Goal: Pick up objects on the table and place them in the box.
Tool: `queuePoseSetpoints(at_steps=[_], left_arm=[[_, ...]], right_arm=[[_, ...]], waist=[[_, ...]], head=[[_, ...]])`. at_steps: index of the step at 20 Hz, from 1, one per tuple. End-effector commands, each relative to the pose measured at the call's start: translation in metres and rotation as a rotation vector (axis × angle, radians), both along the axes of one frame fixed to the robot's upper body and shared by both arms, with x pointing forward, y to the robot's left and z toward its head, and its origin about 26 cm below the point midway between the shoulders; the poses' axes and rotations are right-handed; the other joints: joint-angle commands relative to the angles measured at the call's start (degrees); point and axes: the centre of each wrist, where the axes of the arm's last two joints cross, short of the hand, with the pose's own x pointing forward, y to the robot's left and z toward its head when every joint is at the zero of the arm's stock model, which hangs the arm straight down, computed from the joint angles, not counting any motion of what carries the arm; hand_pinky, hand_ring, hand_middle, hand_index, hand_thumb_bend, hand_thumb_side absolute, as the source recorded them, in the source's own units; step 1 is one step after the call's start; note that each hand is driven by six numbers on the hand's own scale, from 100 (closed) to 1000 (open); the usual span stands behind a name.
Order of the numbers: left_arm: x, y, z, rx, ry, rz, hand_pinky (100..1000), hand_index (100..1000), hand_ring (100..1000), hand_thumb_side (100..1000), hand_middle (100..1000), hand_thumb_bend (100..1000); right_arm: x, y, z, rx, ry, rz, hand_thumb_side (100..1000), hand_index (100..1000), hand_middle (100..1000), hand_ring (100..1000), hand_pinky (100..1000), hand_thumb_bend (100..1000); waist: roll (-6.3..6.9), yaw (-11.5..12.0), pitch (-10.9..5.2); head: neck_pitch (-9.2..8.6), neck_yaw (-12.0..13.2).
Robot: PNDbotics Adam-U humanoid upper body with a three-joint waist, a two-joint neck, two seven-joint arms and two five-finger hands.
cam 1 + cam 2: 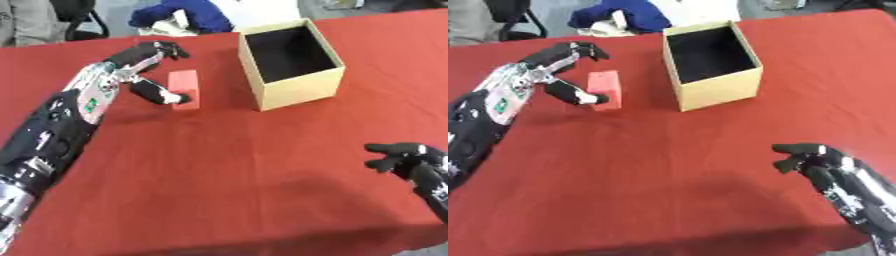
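Table: red cloth (227, 170) over the whole work surface, lying slightly askew in both eye views.
Box: open tan cardboard box (302, 90), upright, dark inside, nothing visible in it; sits at about 1 o'clock from table centre.
Block: red rectangular block (184, 86) on the cloth, at about 9 o'clock from the box, near it but apart, long side running roughly 12 to 6.
Left hand: left hand (147, 62) reaches in from 9 o'clock, arm stretched across the cloth. Thumb tip touches the near end of the block; fingers arch over toward its far end at 12 o'clock. Fingers curved and spread about the block; cannot tell whether they touch it. Block lies flat on the cloth.
Right hand: right hand (807, 159) at about 4 o'clock, low over the cloth, well apart from box and block. Fingers relaxed, partly spread, pointing toward 9 o'clock; holds nothing.
Far edge: blue cloth bundle (188, 14) at 12 o'clock, beyond the table.
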Motion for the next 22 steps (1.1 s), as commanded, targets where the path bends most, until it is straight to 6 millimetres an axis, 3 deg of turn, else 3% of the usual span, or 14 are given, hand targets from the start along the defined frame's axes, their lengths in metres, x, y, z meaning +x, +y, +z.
queuePoseSetpoints(at_steps=[1, 22], left_arm=[[0.0040, 0.0044, 0.0126, 0.010, -0.035, 0.014, 1000, 888, 805, 528, 797, 559], [0.0117, 0.0092, 0.0060, 0.007, -0.049, 0.086, 1000, 878, 794, 516, 783, 536]], right_arm=[[0.0007, -0.0025, 0.0061, -0.016, -0.023, 0.003, 550, 824, 589, 934, 847, 100], [0.0019, -0.0001, 0.0070, -0.019, -0.026, 0.015, 551, 824, 589, 934, 847, 100]], waist=[[-0.12, -0.1, -0.61], [0.00, -0.8, 0.00]], head=[[0.29, 0.2], [0.12, 0.8]])
